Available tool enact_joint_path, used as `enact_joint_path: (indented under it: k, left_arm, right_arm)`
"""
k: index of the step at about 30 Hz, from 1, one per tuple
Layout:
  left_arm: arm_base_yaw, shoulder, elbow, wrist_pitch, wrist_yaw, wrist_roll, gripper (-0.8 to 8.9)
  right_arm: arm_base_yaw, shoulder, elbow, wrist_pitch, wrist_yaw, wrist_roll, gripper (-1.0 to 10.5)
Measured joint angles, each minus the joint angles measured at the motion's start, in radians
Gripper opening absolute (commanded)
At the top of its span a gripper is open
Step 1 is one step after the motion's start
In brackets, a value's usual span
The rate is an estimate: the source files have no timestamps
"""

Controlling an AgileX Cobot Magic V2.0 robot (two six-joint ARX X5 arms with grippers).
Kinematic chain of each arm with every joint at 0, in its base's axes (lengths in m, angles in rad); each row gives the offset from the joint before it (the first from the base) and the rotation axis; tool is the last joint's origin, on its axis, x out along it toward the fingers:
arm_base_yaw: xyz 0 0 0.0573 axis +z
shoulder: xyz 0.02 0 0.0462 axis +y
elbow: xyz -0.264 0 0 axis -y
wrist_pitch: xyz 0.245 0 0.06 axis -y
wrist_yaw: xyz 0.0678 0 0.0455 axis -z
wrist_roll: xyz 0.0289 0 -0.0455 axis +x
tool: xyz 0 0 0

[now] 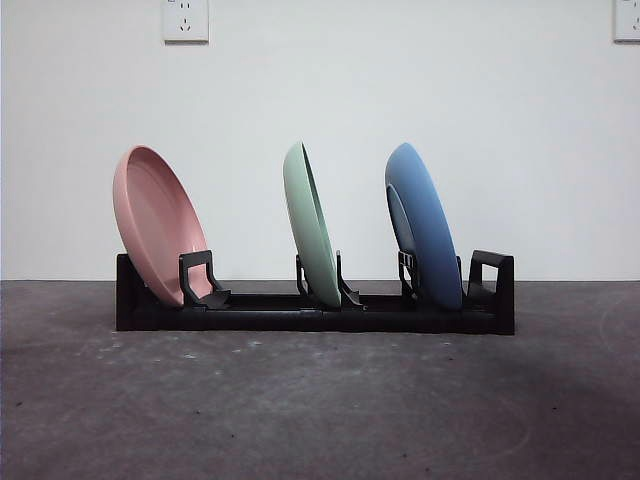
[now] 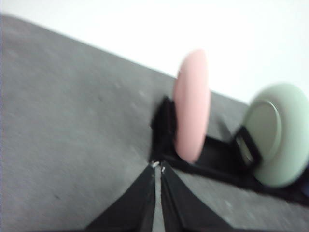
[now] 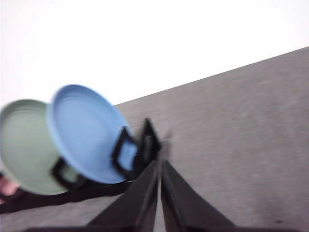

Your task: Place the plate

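Three round plastic plates stand on edge in a long black slotted dish rack [image 1: 300, 318] on the dark grey table [image 1: 320, 410]. Seen from the front, the pink plate [image 1: 158, 224] fills the slot at one end and leans outward over that end of the rack. The pale green plate [image 1: 312, 224] sits in the middle slot, nearly upright with a slight tilt. The blue plate [image 1: 423, 225] occupies the slot near the other end, tilted the same way as the green one, with one black upright of the rack just beyond it. All three plates are well apart from each other, each resting against its own black holder. A white wall with two power sockets [image 1: 186, 19] rises behind the table.

Neither arm shows in the front view. The left gripper [image 2: 157, 166] hovers above the bare table just off the pink plate's end of the rack, jaws pressed together and holding nothing. The right gripper [image 3: 159, 163] hangs near the blue plate's end of the rack, jaws likewise closed and empty. Both wrist views are blurred.
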Motion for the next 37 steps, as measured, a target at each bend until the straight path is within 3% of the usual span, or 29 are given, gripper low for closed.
enact_joint_path:
  k: [11, 20, 28, 37]
  left_arm:
    - [-0.032, 0.341, 0.345, -0.197, 0.304, 0.021, 0.15]
    - [-0.168, 0.477, 0.531, -0.341, 0.370, 0.105, 0.15]
    - [-0.287, 0.506, 0.582, -0.390, 0.480, 0.216, 0.15]
    - [-0.302, 0.546, 0.582, -0.322, 0.497, 0.298, 0.34]
  right_arm:
    - [0.002, 0.208, 0.335, -0.193, -0.270, 0.008, 0.1]
    - [0.008, 0.377, 0.552, -0.388, -0.515, -0.085, 0.1]
    - [0.047, 0.504, 0.636, -0.464, -0.594, -0.221, 0.1]
    - [0.087, 0.557, 0.637, -0.464, -0.609, -0.269, 0.1]
